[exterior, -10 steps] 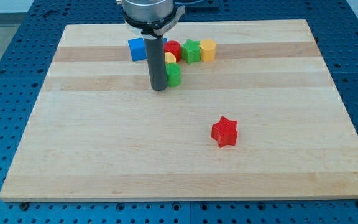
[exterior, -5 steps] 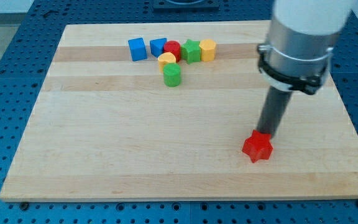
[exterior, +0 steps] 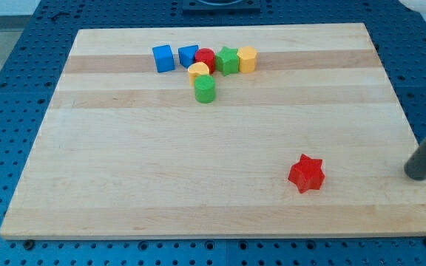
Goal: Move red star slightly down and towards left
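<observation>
While apart, my tip (exterior: 418, 176) right of red star (exterior: 306, 174)

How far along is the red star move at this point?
Done: little that shows; the red star lies alone at the board's lower right. In hand: nothing, since my tip stands clear of it, off to the view's right. Left: come round to its upper right and push it down-left.

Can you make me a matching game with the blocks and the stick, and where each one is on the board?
Things:
1. red star
2. my tip
3. green cylinder
4. yellow block at the row's end

Places:
A. just below the cluster
B. far view's right edge
C. alone, lower right
D. right of the green star

Pairs: 1-C, 2-B, 3-A, 4-D
</observation>
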